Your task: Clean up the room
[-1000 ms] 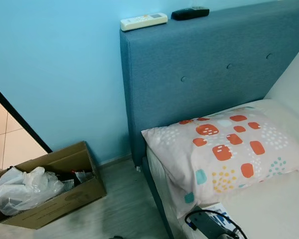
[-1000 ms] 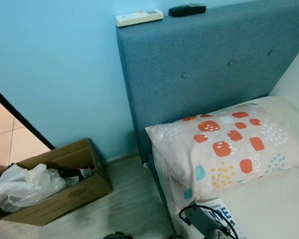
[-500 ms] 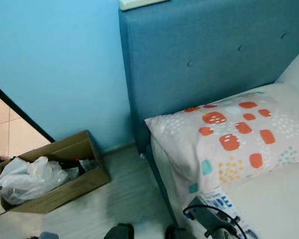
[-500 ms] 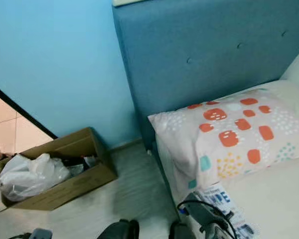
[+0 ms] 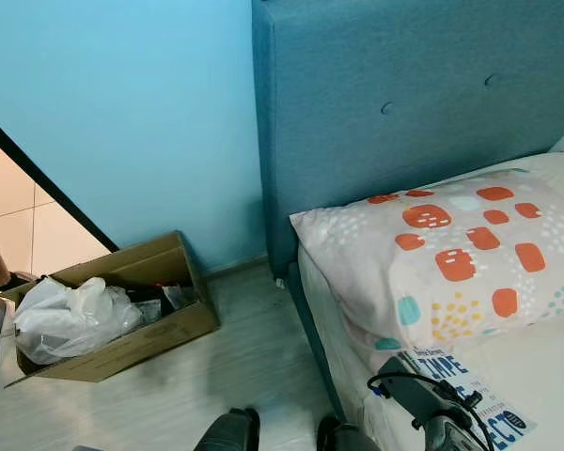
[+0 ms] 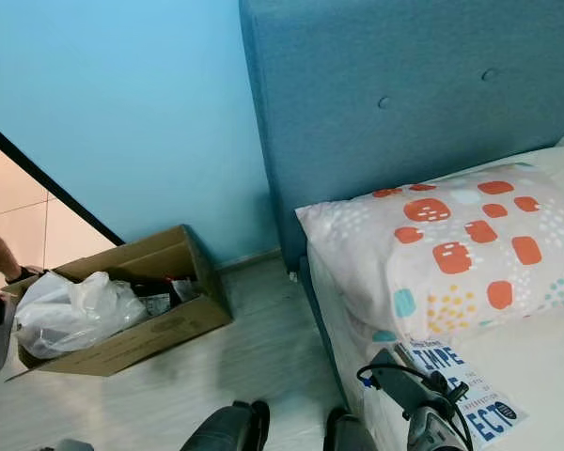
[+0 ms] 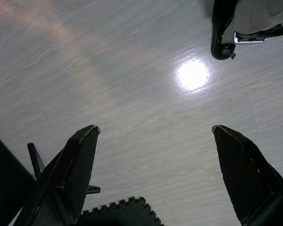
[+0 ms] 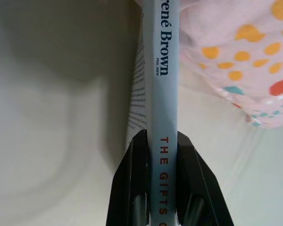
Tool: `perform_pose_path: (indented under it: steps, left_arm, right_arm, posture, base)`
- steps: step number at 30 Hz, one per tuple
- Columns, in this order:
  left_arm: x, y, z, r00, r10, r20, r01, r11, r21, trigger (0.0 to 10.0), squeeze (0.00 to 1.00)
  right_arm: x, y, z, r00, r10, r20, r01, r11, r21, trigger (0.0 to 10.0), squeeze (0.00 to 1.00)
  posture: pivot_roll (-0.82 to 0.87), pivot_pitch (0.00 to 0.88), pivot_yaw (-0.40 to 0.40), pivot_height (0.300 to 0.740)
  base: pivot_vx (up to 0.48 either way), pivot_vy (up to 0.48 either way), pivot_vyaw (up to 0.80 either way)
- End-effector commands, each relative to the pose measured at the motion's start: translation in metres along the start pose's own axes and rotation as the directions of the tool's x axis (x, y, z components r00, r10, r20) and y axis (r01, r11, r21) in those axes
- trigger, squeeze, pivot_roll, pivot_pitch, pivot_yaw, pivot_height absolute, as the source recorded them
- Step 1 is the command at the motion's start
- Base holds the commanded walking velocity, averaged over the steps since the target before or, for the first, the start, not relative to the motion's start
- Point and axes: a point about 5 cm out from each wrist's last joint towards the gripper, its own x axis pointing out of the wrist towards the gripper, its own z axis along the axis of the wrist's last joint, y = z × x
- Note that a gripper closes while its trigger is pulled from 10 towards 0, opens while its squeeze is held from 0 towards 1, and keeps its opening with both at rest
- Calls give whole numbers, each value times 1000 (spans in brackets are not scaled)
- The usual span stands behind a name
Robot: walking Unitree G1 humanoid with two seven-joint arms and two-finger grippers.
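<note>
While my right gripper (image 8: 160, 141) pinches a book (image 8: 162, 84) by its spine, the book lies on the bed (image 5: 536, 376) at 5 o'clock, just below the spotted pillow (image 5: 451, 263). My left gripper (image 7: 155, 136) hangs spread wide over bare floor (image 7: 132, 70). A cardboard box (image 5: 141, 343) with a plastic bag (image 5: 66, 319) sits at 9 o'clock by the blue wall (image 5: 122, 113).

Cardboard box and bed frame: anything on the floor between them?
Bare wood floor between the cardboard box and bed frame, per the left eye view.

Box (image 5: 122, 315) left of bed (image 5: 545, 376)
</note>
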Motion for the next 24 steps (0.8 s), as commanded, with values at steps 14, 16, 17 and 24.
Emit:
perform_pose_path:
  steps: [14,16,17,24]
  left_arm:
    - [-7,-1,-16,999,-14,-51,14,1000,-3,10000,0]
    - [-7,-1,-16,999,-14,-50,14,1000,-2,10000,0]
    - [-7,-1,-16,999,-14,-49,14,1000,-3,10000,0]
    - [-4,-4,-14,999,-17,-47,16,1000,-13,10000,0]
  right_arm:
    - [-19,42,-4,984,180,-11,-180,983,39,10000,1000]
    - [-18,40,-4,984,177,-13,-176,984,37,10000,1000]
    - [-18,39,-4,985,173,-15,-173,984,37,10000,1000]
    - [-16,40,-5,964,264,-34,-256,955,148,10000,0]
  posture:
    - [374,388,56,740]
    - [372,383,55,740]
    - [372,383,55,740]
    - [358,362,36,740]
  base:
    - [0,0,0]
    - [0,0,0]
    - [0,0,0]
    - [0,0,0]
